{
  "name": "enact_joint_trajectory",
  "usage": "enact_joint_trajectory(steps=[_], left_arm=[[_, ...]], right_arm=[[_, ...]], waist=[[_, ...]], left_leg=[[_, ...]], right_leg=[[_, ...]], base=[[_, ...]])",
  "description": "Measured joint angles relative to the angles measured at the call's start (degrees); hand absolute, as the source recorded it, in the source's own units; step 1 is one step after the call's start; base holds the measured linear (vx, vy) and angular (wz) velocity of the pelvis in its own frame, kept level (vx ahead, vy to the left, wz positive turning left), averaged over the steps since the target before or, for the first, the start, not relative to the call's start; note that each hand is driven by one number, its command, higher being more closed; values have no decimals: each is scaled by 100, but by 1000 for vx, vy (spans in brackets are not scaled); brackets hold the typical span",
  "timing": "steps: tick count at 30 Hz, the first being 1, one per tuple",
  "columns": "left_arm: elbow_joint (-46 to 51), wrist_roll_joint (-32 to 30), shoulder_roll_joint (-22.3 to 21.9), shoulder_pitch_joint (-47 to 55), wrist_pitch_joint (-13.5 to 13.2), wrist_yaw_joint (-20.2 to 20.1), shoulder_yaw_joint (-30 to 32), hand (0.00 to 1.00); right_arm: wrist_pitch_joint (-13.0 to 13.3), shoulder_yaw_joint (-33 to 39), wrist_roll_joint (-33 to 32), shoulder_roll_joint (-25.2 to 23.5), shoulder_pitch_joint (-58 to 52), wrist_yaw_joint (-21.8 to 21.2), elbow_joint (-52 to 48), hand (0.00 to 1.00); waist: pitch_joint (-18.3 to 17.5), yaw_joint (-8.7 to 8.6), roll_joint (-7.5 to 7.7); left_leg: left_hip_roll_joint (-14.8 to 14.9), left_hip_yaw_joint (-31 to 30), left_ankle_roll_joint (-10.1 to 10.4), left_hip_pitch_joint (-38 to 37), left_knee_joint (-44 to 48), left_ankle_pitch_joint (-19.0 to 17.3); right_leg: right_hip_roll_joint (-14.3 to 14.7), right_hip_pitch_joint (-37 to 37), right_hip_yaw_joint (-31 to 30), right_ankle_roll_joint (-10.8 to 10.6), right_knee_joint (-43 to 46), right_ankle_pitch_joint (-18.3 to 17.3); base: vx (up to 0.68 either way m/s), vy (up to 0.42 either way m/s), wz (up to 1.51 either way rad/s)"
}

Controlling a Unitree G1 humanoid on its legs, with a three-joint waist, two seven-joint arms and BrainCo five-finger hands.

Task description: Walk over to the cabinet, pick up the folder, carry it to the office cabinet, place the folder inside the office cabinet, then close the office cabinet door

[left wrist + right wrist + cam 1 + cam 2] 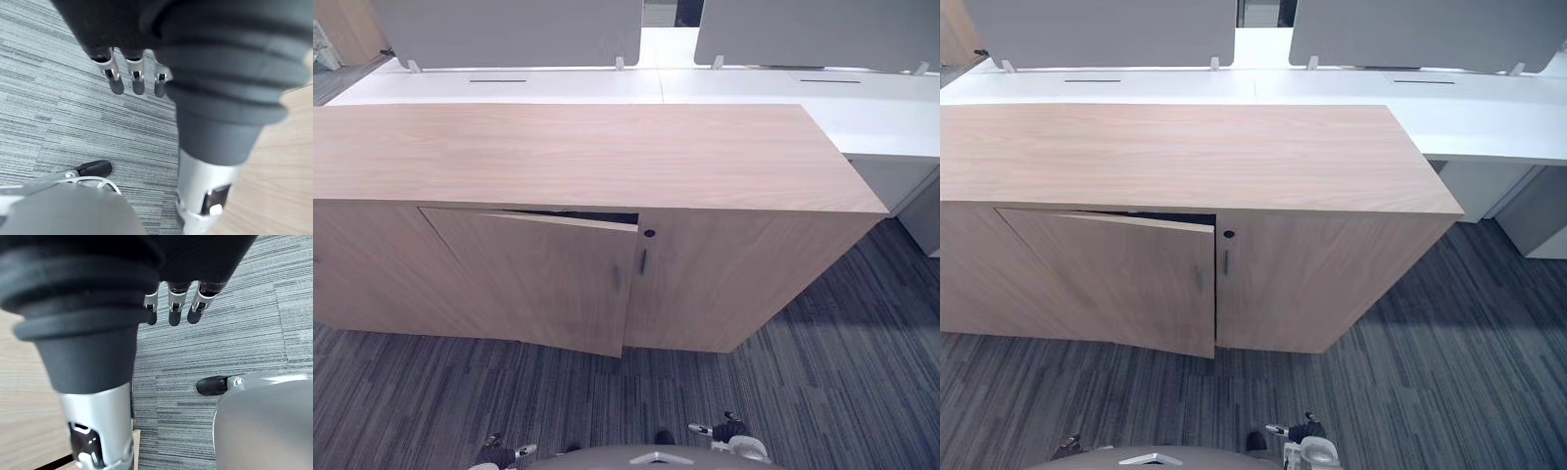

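Left eye view: the office cabinet shows its door slightly ajar, so we count closing as not yet done. We judge the folder to be inside, hidden behind that door. The left hand and right hand hang over the carpet, fingers straight, holding nothing.

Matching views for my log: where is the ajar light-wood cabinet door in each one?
Left eye view: ajar light-wood cabinet door, centre-left.
Right eye view: left of centre.
Left wrist view: pale wood panel; cannot tell if it is the door.
Right wrist view: likewise.
Shared landmark: grey striped carpet.
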State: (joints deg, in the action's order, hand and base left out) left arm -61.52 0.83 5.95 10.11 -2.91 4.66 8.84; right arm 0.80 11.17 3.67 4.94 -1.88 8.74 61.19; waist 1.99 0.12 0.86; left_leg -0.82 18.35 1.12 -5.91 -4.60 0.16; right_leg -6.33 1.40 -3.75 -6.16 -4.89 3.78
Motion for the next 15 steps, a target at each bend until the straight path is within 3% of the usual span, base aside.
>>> enact_joint_trajectory(steps=[15], left_arm=[[-40, -123, 25, -44, 5, -2, -201, 0]], right_arm=[[-5, -29, -3, -3, 30, -1, 57, 0]], waist=[[-7, 11, 19]], left_leg=[[-29, -136, -10, 2, -35, 6]], right_leg=[[-50, 73, 163, 28, 10, -43]], base=[[-22, -17, 4]])
